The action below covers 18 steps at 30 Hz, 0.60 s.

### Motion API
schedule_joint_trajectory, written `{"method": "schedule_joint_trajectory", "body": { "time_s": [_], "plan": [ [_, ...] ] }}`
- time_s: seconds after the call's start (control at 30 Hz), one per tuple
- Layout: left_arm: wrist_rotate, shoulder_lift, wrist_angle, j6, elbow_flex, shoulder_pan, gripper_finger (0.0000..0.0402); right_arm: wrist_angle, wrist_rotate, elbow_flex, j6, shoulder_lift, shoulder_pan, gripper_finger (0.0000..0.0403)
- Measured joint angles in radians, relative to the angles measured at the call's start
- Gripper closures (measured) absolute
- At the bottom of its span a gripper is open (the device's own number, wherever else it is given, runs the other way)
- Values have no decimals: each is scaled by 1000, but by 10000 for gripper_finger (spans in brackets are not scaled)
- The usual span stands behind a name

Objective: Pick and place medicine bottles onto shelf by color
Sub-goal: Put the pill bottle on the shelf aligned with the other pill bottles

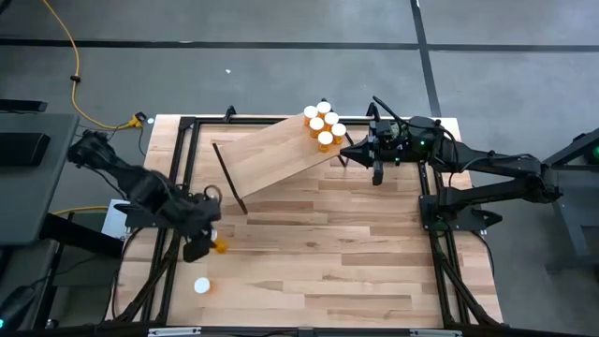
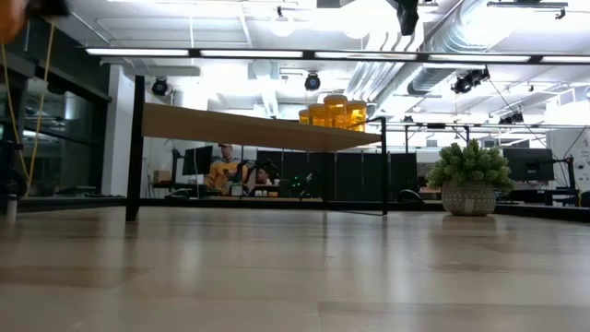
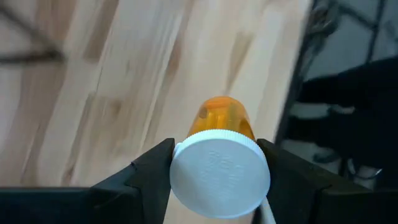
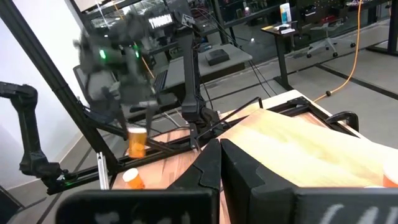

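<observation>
1. The left gripper (image 3: pixel 217 180), at the counter's near-left, has its dark fingers clamped on the white cap of a translucent orange cylindrical pill bottle (image 3: pixel 221 158), held above the counter.
2. Another white-capped orange bottle (image 1: pixel 201 285) lies nearer, on the light-wood counter (image 1: pixel 356 253).
3. Six capped orange bottles (image 1: pixel 324 124) cluster on the far-right end of the raised light-wood shelf (image 1: pixel 267 154).
4. The right gripper (image 1: pixel 344 151), fingers closed and empty, waits just right of that cluster.

Shelf (image 1: pixel 271 154): light-wood plank on thin black legs, set slantwise at the table's far side.
Shelf bottles (image 1: pixel 324 123): six orange, white-capped, upright, clustered tight at the plank's right end.
Held bottle (image 3: pixel 221 155): orange, white cap, clamped between dark fingers.
Loose bottle (image 1: pixel 202 285): near table's left front.
</observation>
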<state>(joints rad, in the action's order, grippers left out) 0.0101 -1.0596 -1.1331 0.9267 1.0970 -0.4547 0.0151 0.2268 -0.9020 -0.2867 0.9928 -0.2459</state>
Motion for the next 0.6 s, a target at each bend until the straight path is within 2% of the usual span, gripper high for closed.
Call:
{"method": "schedule_joint_trajectory", "body": {
  "time_s": [0.17, 0.37, 0.6],
  "plan": [
    [54, -76, -125, -157, 256, 145, 199, -2, 0, 0, 7, 0, 0, 403],
    [204, -236, -283, -506, 568, 374, 199, -15, 0, 0, 8, 0, 0, 403],
    [293, -448, -278, -894, 795, 686, 199, -25, -1, 0, 23, 0, 0, 403]
  ]
}}
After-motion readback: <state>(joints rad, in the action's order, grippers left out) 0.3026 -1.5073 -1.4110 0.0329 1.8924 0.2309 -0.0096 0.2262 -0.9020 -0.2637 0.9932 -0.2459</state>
